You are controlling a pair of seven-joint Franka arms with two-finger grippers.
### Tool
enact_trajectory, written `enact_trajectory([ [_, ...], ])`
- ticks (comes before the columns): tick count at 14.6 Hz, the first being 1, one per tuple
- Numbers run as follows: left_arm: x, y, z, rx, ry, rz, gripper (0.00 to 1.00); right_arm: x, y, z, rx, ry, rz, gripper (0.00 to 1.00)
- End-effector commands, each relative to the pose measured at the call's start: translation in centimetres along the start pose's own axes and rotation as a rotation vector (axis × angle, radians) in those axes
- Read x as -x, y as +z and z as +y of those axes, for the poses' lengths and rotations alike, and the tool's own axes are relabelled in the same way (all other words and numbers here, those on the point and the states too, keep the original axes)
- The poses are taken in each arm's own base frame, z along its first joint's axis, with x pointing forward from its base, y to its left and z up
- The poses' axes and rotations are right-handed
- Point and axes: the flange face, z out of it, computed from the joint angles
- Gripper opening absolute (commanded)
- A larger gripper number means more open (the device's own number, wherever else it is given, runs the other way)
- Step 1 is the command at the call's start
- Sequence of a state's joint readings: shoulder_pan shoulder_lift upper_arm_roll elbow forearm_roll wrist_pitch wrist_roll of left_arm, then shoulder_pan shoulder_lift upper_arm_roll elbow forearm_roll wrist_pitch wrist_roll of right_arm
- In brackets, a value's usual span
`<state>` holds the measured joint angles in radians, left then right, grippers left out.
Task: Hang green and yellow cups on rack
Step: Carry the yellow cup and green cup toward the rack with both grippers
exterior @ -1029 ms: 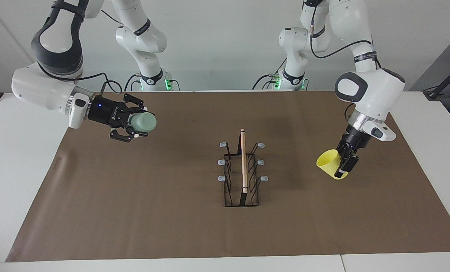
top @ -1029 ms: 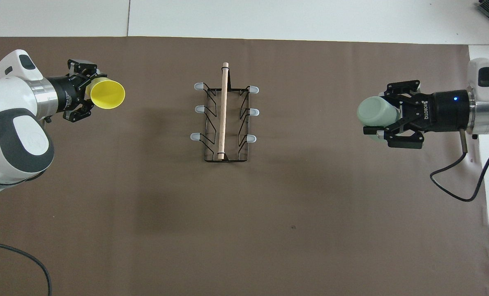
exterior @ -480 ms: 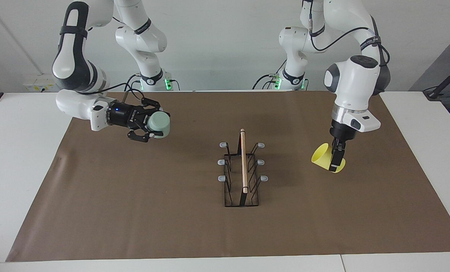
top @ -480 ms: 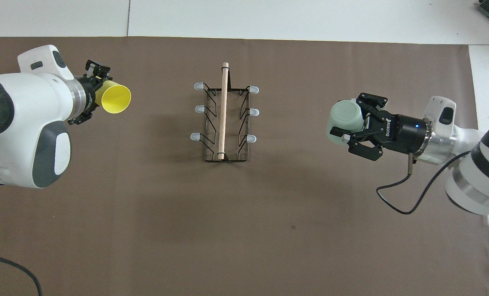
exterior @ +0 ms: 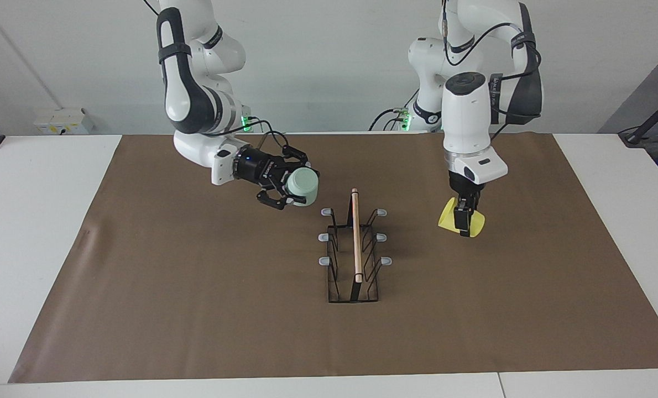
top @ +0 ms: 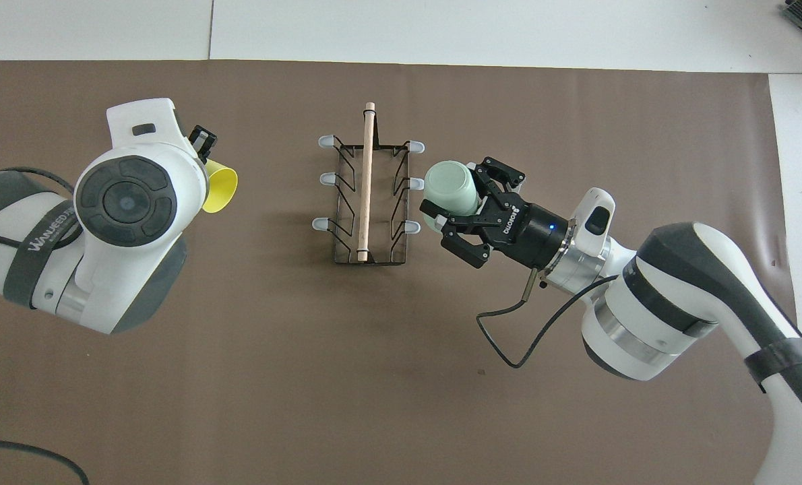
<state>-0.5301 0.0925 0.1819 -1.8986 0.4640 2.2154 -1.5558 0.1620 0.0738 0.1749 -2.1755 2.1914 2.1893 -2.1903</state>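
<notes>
The rack [exterior: 354, 249] stands mid-table on the brown mat, a black wire stand with a wooden rod and grey-tipped prongs; it also shows in the overhead view [top: 368, 195]. My right gripper [exterior: 293, 192] is shut on the mint-green cup [exterior: 302, 186] and holds it tilted in the air, just off the rack's prongs at the right arm's end [top: 449, 190]. My left gripper [exterior: 463, 224] is shut on the yellow cup [exterior: 452, 219] and holds it high over the mat, well apart from the rack toward the left arm's end. The yellow cup's mouth [top: 220, 190] faces the rack.
The brown mat [exterior: 196, 309] covers most of the white table [exterior: 30, 221]. A black cable [top: 509, 337] hangs from the right wrist over the mat. The left arm's wrist [top: 128, 202] hides most of its gripper in the overhead view.
Both arms have swung inward toward the rack. The right gripper carried the green cup from the mat's end to just beside the rack's prongs. The left gripper brought the yellow cup somewhat closer.
</notes>
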Motion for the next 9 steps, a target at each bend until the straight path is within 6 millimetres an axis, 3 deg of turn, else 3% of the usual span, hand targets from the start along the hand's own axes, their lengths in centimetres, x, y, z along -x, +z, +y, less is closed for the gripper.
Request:
enact_trajectory([
  [1, 1.1, -1.8, 0.1, -0.038, 0.001, 0.056, 0.00, 1.4, -0.2, 0.5, 0.048, -0.024, -0.007, 0.00],
  [3, 1.6, -2.1, -0.1, -0.058, -0.002, 0.078, 0.00, 3.2, 0.5, 0.0, 0.073, -0.042, -0.009, 0.00],
  [7, 4.6, -3.9, 0.1, -0.064, 0.019, 0.171, 0.00, 8.7, 3.3, -1.2, 0.103, -0.028, 0.042, 0.00],
  [9, 5.5, -4.5, 0.5, -0.047, 0.064, 0.228, 0.00, 9.5, 3.7, -1.4, 0.102, -0.023, 0.048, 0.00],
])
